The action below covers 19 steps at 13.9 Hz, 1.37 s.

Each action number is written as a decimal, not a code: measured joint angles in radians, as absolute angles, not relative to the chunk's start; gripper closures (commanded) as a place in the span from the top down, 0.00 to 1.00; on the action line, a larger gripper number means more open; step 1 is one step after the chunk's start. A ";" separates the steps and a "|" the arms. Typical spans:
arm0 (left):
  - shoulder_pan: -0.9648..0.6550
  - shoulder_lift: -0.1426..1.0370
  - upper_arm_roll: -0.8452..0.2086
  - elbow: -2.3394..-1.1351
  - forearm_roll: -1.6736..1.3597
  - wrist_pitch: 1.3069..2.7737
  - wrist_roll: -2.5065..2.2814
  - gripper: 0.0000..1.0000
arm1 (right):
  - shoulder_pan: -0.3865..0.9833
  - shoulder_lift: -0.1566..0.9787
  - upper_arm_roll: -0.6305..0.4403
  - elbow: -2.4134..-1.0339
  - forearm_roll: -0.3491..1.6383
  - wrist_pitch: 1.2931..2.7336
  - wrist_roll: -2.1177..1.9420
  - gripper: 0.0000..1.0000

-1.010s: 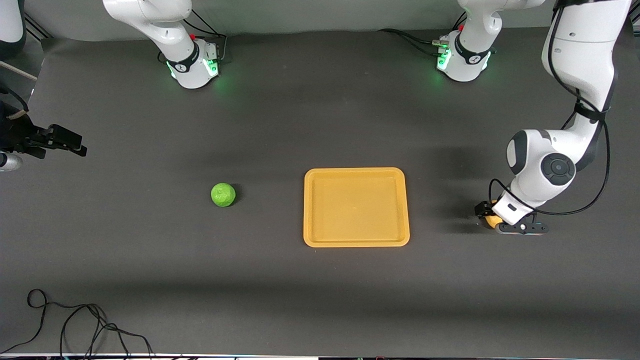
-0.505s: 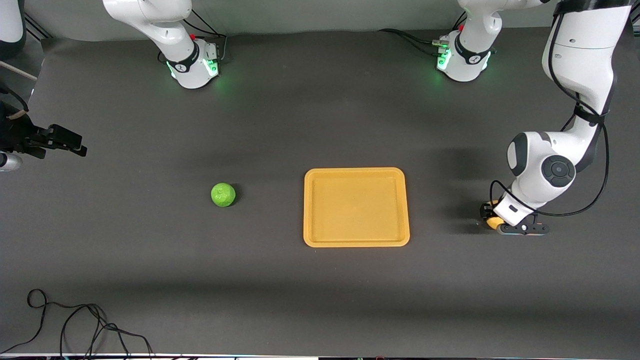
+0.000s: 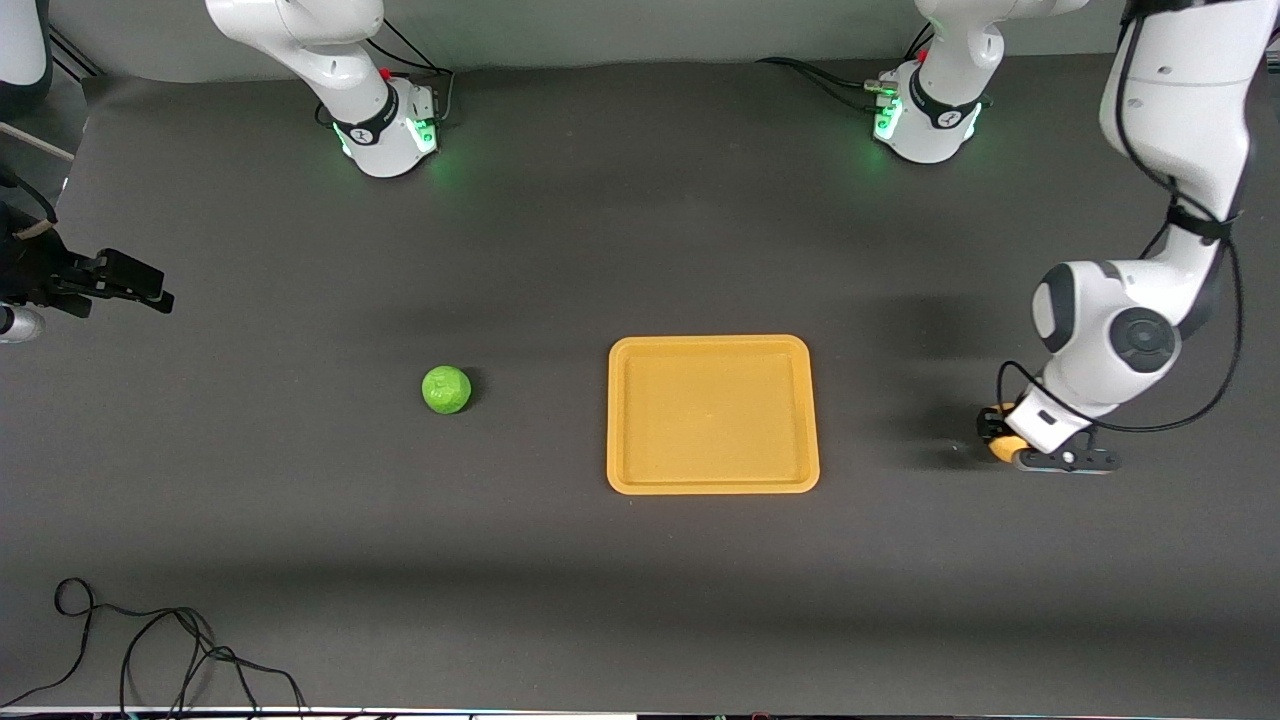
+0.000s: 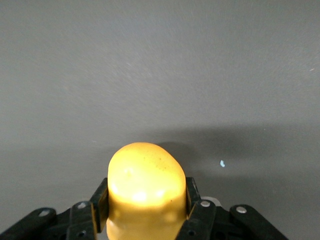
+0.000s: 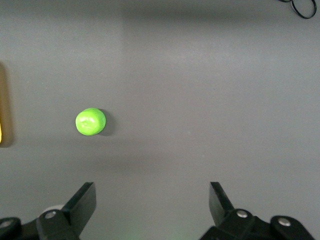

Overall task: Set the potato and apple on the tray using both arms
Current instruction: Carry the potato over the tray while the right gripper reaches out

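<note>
My left gripper (image 3: 1000, 438) is shut on the yellow potato (image 3: 1005, 447), low by the table, beside the tray toward the left arm's end. In the left wrist view the potato (image 4: 145, 175) fills the space between the black fingers (image 4: 100, 200) of this gripper (image 4: 145, 202). The green apple (image 3: 446, 389) lies on the table beside the orange-yellow tray (image 3: 712, 343), toward the right arm's end. My right gripper (image 5: 152, 200) is open and empty, high above the table, with the apple (image 5: 90, 121) well off from it. Its black hand (image 3: 100, 278) shows at the front view's edge.
A black cable (image 3: 150, 650) lies looped near the table's front edge at the right arm's end, and its loop shows in the right wrist view (image 5: 302, 7). The tray's edge (image 5: 1, 105) just shows there too. The two arm bases (image 3: 385, 130) (image 3: 925, 120) stand along the back.
My left gripper has shifted with the potato a little toward the left arm's end, away from the tray. The right arm, the apple and the tray have not moved.
</note>
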State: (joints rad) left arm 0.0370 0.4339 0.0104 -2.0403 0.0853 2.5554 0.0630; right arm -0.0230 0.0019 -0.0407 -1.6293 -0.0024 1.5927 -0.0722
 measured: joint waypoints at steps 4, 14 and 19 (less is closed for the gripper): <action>0.039 0.301 -0.022 -1.839 -0.037 2.098 0.141 0.00 | -0.023 0.003 -0.041 -1.623 -0.002 1.593 -0.072 1.00; -0.247 0.286 -0.065 -1.560 -0.065 1.790 -0.104 0.00 | -0.023 0.006 -0.041 -1.623 -0.002 1.593 -0.072 1.00; -0.381 0.395 -0.066 -1.629 -0.048 2.000 -0.277 0.00 | -0.023 0.007 -0.041 -1.623 -0.001 1.593 -0.072 1.00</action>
State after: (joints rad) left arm -0.3811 0.3953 -0.0660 -1.6285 -0.0479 2.0003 -0.2766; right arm -0.0230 0.0073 -0.0408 -1.6229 -0.0008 1.5929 -0.0721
